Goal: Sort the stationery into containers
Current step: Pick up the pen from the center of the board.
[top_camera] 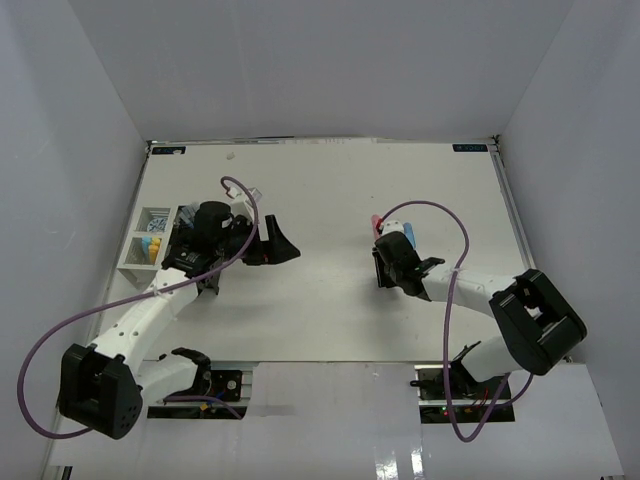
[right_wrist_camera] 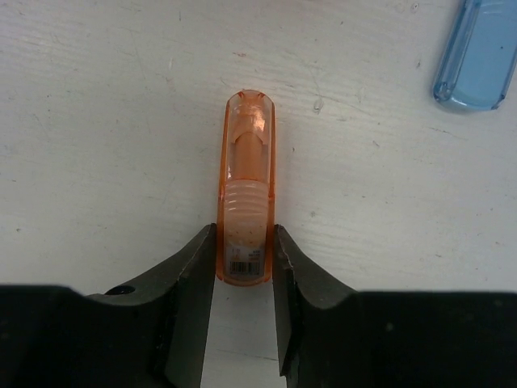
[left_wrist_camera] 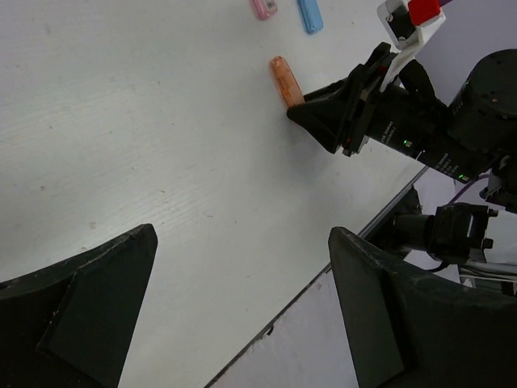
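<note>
My right gripper (right_wrist_camera: 245,259) is shut on the near end of an orange marker (right_wrist_camera: 246,162) that lies on the white table; both fingers touch its sides. A blue marker (right_wrist_camera: 477,56) lies apart at the upper right. In the top view the right gripper (top_camera: 385,262) is right of centre, with a pink marker (top_camera: 376,222) and the blue marker (top_camera: 408,232) just beyond it. My left gripper (top_camera: 272,245) is open and empty, next to the white tray (top_camera: 130,262) and the black organizer (top_camera: 185,222), which my arm mostly hides. The tray holds yellow and blue markers.
The left wrist view looks across the table at the right gripper (left_wrist_camera: 311,113), the orange marker (left_wrist_camera: 281,79), the blue marker (left_wrist_camera: 309,14) and the pink marker (left_wrist_camera: 263,8). White walls enclose the table on three sides. The table's near edge (left_wrist_camera: 323,279) runs below the left gripper.
</note>
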Robot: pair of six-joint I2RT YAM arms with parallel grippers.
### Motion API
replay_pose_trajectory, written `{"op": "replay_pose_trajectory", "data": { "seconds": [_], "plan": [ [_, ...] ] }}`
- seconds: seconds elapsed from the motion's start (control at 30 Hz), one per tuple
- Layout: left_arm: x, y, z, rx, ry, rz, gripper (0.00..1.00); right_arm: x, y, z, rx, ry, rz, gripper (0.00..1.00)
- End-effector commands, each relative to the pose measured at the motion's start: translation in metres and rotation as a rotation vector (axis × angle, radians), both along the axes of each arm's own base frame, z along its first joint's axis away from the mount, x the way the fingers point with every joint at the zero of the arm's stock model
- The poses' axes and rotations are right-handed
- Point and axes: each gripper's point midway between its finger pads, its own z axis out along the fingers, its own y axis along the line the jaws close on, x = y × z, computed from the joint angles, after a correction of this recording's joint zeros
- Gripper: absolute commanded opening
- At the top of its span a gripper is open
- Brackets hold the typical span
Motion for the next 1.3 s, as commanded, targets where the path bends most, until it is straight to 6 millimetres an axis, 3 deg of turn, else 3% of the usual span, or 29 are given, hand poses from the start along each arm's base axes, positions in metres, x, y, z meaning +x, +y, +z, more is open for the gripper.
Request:
{"op": "replay_pose_trajectory", "data": {
  "seconds": [0.0, 0.13, 0.17, 0.33, 0.6, 0.93, 1.1, 1.17, 1.27],
  "plan": [
    [0.001, -0.016, 0.008, -0.045, 0.016, -0.003, 0.98, -0.006, 0.003, 0.006, 0.007, -0.027, 0.047, 0.11],
    [-0.003, -0.036, 0.009, -0.075, 0.043, -0.006, 0.98, -0.017, 0.027, 0.033, 0.063, -0.144, 0.166, 0.12],
    [-0.001, -0.04, 0.012, -0.089, 0.038, -0.002, 0.98, -0.016, 0.035, 0.05, 0.105, -0.2, 0.188, 0.12],
    [0.002, -0.061, 0.021, -0.126, 0.048, 0.012, 0.98, -0.035, 0.064, 0.096, 0.239, -0.341, 0.32, 0.15],
    [-0.001, -0.101, 0.029, -0.157, 0.073, -0.012, 0.98, -0.053, 0.09, 0.144, 0.395, -0.462, 0.424, 0.2],
    [0.002, -0.136, 0.03, -0.15, 0.061, -0.006, 0.95, -0.059, 0.093, 0.152, 0.445, -0.491, 0.438, 0.24],
    [-0.004, -0.15, 0.016, -0.116, 0.071, -0.023, 0.78, -0.061, 0.092, 0.156, 0.479, -0.508, 0.431, 0.26],
    [-0.006, -0.154, 0.015, -0.107, 0.062, -0.024, 0.67, -0.061, 0.09, 0.156, 0.477, -0.51, 0.423, 0.27],
    [-0.006, -0.157, 0.014, -0.103, 0.053, -0.026, 0.57, -0.061, 0.089, 0.156, 0.48, -0.511, 0.419, 0.28]
  ]
}}
